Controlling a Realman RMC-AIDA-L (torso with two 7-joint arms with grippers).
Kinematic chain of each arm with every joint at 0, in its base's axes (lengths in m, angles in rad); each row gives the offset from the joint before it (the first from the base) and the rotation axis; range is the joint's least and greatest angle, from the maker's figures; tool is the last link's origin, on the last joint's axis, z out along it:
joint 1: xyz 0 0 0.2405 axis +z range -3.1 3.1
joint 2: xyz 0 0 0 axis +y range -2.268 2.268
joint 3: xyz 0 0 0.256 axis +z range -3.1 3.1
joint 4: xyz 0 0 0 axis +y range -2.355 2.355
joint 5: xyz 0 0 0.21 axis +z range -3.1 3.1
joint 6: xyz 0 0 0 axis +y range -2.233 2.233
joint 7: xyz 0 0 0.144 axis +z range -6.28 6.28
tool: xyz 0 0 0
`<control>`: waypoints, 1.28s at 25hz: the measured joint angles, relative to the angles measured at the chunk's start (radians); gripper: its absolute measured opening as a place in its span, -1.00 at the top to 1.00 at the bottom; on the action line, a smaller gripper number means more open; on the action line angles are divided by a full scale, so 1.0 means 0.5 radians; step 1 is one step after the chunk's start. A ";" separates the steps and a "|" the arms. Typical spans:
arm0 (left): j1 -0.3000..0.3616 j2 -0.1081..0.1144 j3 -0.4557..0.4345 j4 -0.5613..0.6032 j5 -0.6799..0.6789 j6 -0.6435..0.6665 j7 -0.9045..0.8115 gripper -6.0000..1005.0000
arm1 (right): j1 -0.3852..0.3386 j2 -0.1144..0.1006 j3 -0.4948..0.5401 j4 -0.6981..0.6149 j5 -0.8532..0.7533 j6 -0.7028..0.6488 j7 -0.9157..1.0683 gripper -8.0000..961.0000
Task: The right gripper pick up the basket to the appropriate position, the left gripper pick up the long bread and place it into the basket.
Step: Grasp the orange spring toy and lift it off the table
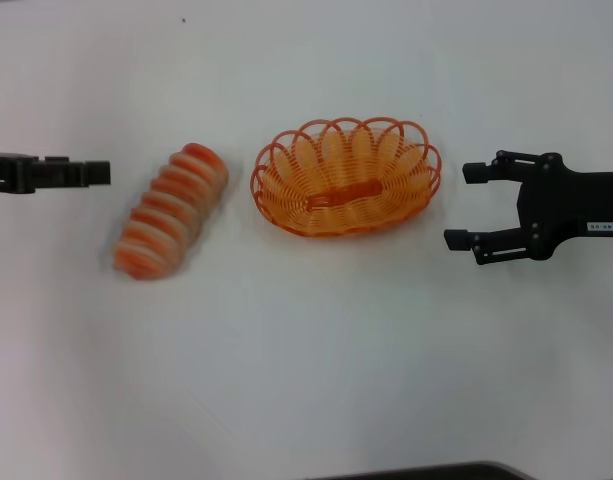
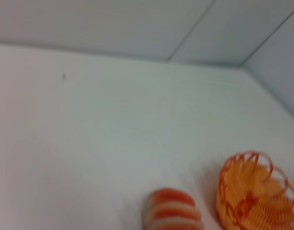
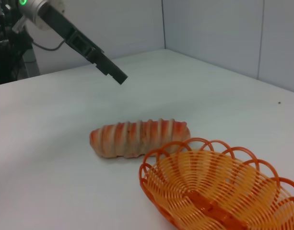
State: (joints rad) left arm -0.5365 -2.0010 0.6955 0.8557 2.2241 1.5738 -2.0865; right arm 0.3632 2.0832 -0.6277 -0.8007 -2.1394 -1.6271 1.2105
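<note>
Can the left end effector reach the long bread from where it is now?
Probably yes: the left end effector is beside the long bread, with only bare table between them.

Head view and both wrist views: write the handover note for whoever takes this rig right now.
Right gripper: open, empty, on the robot's right of the basket, apart from it.
Left gripper: on the robot's left of the long bread, above the table and clear of the loaf; holding nothing.
Basket: upright on the white table, empty.
Long bread: lying on the table just left of the basket, not touching it.
Done: nothing grasped yet.
Left: right gripper takes the basket and positions it; left gripper picks up the bread and places it in the basket.
</note>
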 joint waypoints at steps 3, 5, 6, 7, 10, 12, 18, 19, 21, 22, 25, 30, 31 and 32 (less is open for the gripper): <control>-0.110 -0.004 0.182 0.139 0.224 0.033 -0.257 -0.74 | 0.007 0.000 -0.003 -0.001 -0.001 0.015 0.001 -0.98; -0.159 -0.037 0.289 0.242 0.364 0.030 -0.364 -0.74 | 0.009 0.000 -0.009 -0.003 -0.001 0.019 0.001 -0.98; -0.191 -0.069 0.349 0.317 0.475 0.021 -0.427 -0.74 | 0.009 0.000 -0.011 -0.004 -0.001 0.020 0.001 -0.98; -0.217 -0.099 0.378 0.370 0.553 0.011 -0.464 -0.74 | 0.010 -0.001 -0.012 -0.005 -0.002 0.020 0.001 -0.98; -0.298 -0.222 0.426 0.518 0.792 0.007 -0.536 -0.74 | 0.010 -0.003 -0.003 -0.006 -0.002 0.021 0.001 -0.98; -0.346 -0.314 0.480 0.604 0.949 -0.002 -0.580 -0.74 | 0.010 -0.004 0.001 -0.006 -0.003 0.021 0.000 -0.99; -0.348 -0.331 0.755 0.611 0.999 -0.148 -0.742 -0.74 | 0.000 -0.003 0.001 -0.006 -0.004 0.022 -0.014 -0.98; -0.345 -0.333 0.769 0.608 0.981 -0.167 -0.753 -0.74 | -0.001 -0.003 0.001 -0.006 -0.004 0.023 -0.014 -0.98; -0.346 -0.336 0.773 0.587 0.950 -0.174 -0.759 -0.74 | -0.002 -0.002 0.000 -0.006 -0.004 0.024 -0.013 -0.98; -0.352 -0.337 0.774 0.560 0.938 -0.175 -0.762 -0.74 | -0.002 -0.003 -0.001 -0.006 -0.004 0.024 -0.012 -0.98; -0.367 -0.336 0.775 0.509 0.927 -0.183 -0.776 -0.74 | -0.002 -0.006 -0.001 -0.006 -0.004 0.023 -0.009 -0.98; -0.385 -0.337 0.791 0.455 0.903 -0.220 -0.793 -0.74 | -0.003 -0.007 -0.002 -0.006 -0.004 0.022 -0.003 -0.99; -0.385 -0.337 0.800 0.446 0.903 -0.232 -0.794 -0.74 | -0.002 -0.007 -0.003 -0.006 -0.004 0.021 -0.003 -0.99; -0.385 -0.338 0.808 0.433 0.903 -0.244 -0.794 -0.74 | -0.002 -0.008 -0.005 -0.006 -0.004 0.020 -0.002 -0.98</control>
State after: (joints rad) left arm -0.7289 -2.1699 1.0996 1.0724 2.6758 1.4519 -2.4834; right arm 0.3619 2.0794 -0.6300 -0.8038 -2.1414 -1.6172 1.2095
